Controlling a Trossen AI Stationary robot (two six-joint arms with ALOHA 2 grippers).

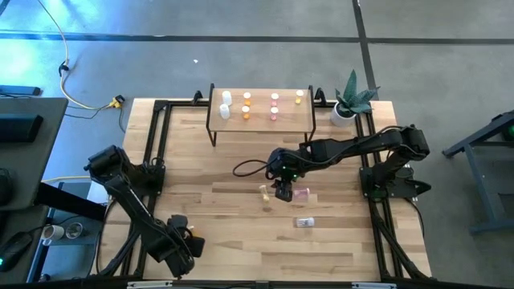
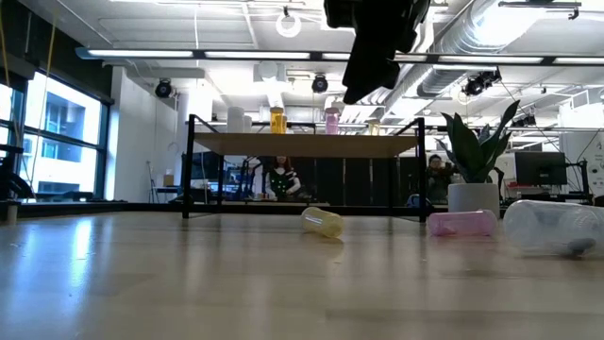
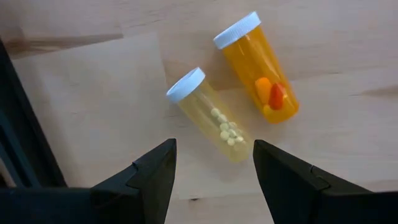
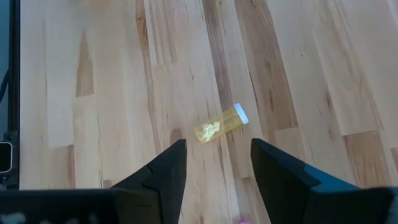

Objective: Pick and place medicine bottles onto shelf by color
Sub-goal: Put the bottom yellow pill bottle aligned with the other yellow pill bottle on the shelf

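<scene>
The shelf (image 1: 261, 120) carries seven standing bottles. The right gripper (image 1: 283, 190) hovers over the table centre, jaws apart and empty, above a lying yellow bottle (image 4: 221, 124). The left gripper (image 3: 214, 168) moves at the near-left corner, parted, empty. Judged light, rigid, smooth, prone to rolling; grasp across the barrel.

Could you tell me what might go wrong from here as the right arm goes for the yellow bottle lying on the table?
The yellow bottle lies on its side under the open right pincer; a slightly off close could roll it away.

The pink bottle lies close beside that pincer, so a descent might knock it.

The shelf already holds upright bottles in tight columns; placing another could topple a neighbour.
</scene>
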